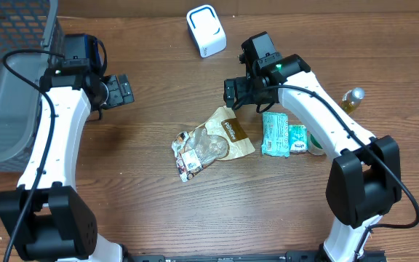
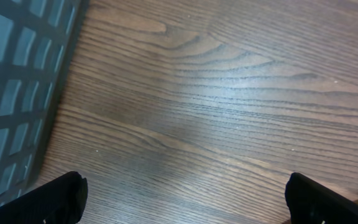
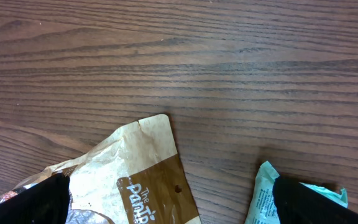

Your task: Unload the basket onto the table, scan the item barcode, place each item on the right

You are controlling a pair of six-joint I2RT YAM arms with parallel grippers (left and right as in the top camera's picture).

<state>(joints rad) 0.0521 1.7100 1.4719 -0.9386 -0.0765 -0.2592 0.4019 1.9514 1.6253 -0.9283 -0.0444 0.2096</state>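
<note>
Several packaged items lie mid-table: a tan and brown pouch (image 1: 228, 133), a clear snack bag (image 1: 193, 151) and two teal packets (image 1: 274, 134). A white barcode scanner (image 1: 206, 30) stands at the back. My right gripper (image 1: 233, 94) hovers open just above the pouch's top edge. In the right wrist view the pouch (image 3: 143, 177) lies between the spread fingers of that gripper (image 3: 169, 206), with a teal packet (image 3: 262, 194) beside the right finger. My left gripper (image 1: 124, 89) is open over bare wood, far left of the items. Nothing sits between the fingers of this gripper (image 2: 182, 204).
A grey mesh basket (image 1: 6, 87) fills the far left, and its wall (image 2: 14, 93) shows in the left wrist view. A small bottle (image 1: 353, 97) stands at the right, beyond a green item (image 1: 316, 146) next to the teal packets.
</note>
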